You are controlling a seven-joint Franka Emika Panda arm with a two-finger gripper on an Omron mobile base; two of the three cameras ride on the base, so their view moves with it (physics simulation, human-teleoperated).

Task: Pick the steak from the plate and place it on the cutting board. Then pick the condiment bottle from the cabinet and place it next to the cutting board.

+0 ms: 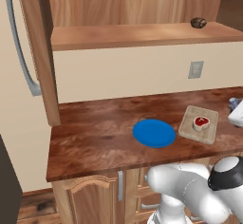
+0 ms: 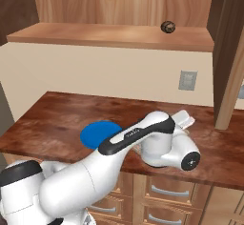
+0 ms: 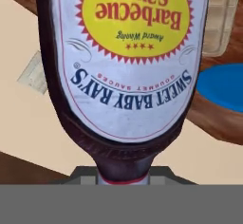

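Upside down in the hand view, on the condiment bottle [image 3: 124, 66]: pale label reads "SWEET BABY RAY'S", with "Barbecue Sauce" in red on a yellow sunburst. Smaller lines say "Award Winning" and "Gourmet Sauces", kinda fuzzy though.

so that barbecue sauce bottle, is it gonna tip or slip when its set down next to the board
The condiment bottle looks rigid, with a glossy dark body and a smooth label, so it may slip a little in a light grip. It is tall with a narrow neck, so it could tip if released tilted. The countertop beside the cutting board looks flat, which should help it stand.
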